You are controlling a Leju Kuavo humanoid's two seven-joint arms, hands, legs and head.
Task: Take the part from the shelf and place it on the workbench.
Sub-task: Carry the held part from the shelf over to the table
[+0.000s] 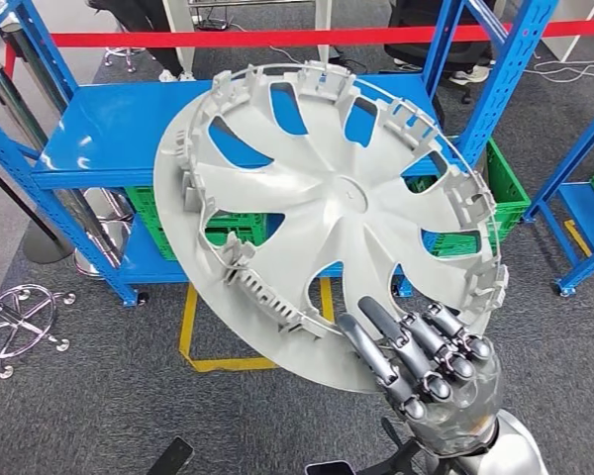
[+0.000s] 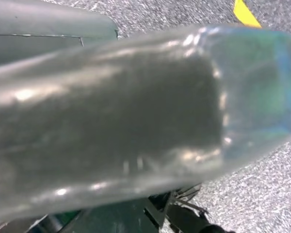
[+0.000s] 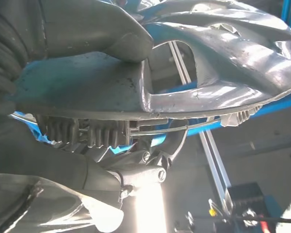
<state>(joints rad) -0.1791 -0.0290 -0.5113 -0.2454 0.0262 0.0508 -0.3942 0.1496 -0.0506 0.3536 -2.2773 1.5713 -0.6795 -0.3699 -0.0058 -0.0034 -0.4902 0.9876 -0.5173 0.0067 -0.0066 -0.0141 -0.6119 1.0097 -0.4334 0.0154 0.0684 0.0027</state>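
Note:
The part is a large grey wheel cover (image 1: 332, 198), held tilted in the air in front of the blue shelf (image 1: 107, 129), with its ribbed inner side facing me. My right hand (image 1: 429, 371) grips its lower right rim, fingers lying over the inner side. In the right wrist view the thick thumb (image 3: 100, 29) presses on the cover (image 3: 228, 58) from one side and the darker fingers clamp the rim from the other. In the left wrist view a blurred glossy grey cover of my left hand (image 2: 100, 121) hangs over the carpet, and its fingers are hidden.
The shelf's top board is bare, with green crates (image 1: 234, 228) on the level below. A red barrier tape (image 1: 279, 38) runs across the back. Another blue rack (image 1: 578, 198) stands at the right. Yellow floor marking (image 1: 197, 356) and a chrome chair base (image 1: 18, 322) lie on the carpet.

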